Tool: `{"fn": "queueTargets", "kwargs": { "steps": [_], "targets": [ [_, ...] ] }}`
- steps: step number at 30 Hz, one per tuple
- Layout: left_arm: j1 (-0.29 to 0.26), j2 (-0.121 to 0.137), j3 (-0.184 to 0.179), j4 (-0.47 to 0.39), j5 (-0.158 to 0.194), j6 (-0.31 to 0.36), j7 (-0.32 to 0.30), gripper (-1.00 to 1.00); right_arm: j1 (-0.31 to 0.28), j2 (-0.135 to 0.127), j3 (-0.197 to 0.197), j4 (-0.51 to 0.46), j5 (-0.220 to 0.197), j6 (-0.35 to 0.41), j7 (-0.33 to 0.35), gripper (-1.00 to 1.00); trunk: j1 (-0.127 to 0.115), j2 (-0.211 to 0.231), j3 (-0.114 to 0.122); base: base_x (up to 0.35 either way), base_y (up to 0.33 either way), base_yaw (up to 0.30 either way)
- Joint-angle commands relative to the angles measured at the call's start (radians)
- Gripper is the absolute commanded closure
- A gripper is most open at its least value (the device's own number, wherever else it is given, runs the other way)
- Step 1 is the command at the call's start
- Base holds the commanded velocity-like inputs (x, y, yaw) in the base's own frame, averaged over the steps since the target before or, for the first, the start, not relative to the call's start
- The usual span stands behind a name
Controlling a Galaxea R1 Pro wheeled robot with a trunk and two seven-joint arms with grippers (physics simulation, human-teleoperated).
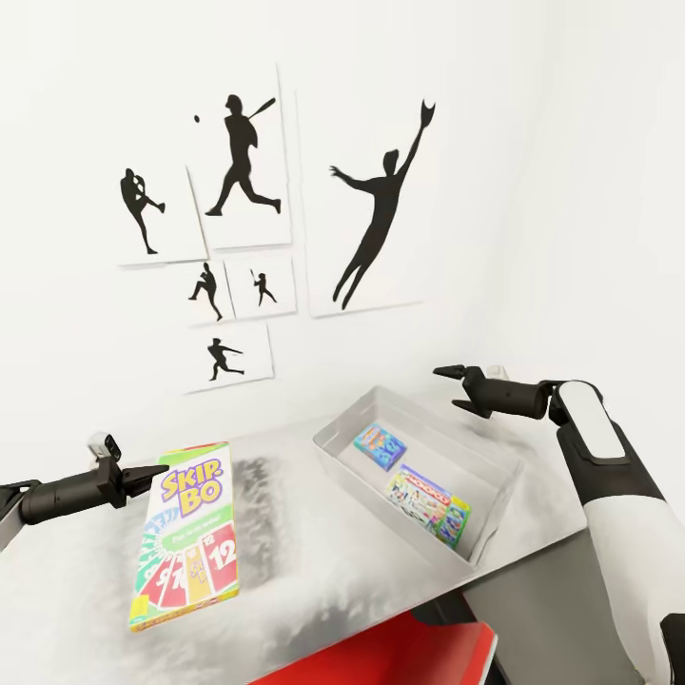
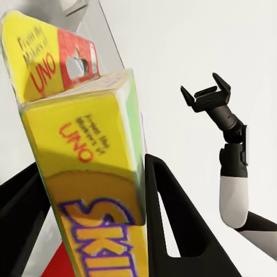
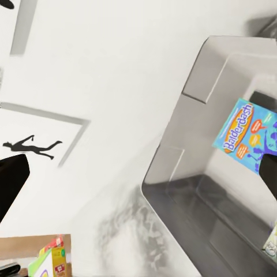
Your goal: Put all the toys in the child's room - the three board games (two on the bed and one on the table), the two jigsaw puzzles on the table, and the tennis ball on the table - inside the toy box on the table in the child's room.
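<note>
1. Left gripper (image 1: 152, 473) clamps the top edge of the yellow, red and green Skip-Bo game box (image 1: 186, 536), held above the light grey worktop (image 1: 314, 580).
2. Right gripper (image 1: 449, 384) is spread, empty, just beyond the shallow grey toy box (image 1: 335, 447) holding two game boxes.

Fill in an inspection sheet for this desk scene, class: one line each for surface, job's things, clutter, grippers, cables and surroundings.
Surface: light grey table, a dark smudge beside the bin.
Job's things: toy box on the table holds a Balderdash box and a Monopoly box; Skip-Bo box held above the table.
Clutter: nothing seen.
Grippers: left gripper shut on the Skip-Bo box's edge; right gripper open, empty, above the toy box's far end.
Cables: nothing seen.
Surroundings: white wall with athlete pictures; red chair at the table's near edge.
</note>
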Motion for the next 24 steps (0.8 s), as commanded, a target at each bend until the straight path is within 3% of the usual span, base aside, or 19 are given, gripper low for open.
{"fn": "queueTargets", "kwargs": {
  "steps": [1,24],
  "targets": [
    [-0.002,0.001,-0.006,0.001,0.003,0.011,-0.006,1.00,-0.001,0.000,-0.001,-0.001,-0.010,0.003,-0.010,-1.00,0.001,-0.002,-0.002,0.008,0.000,0.209],
    [-0.002,0.001,-0.006,0.001,0.004,0.011,-0.006,1.00,-0.001,0.000,-0.002,0.000,-0.010,0.003,-0.010,-1.00,0.001,-0.002,-0.002,0.053,0.011,0.018]
  ]
}}
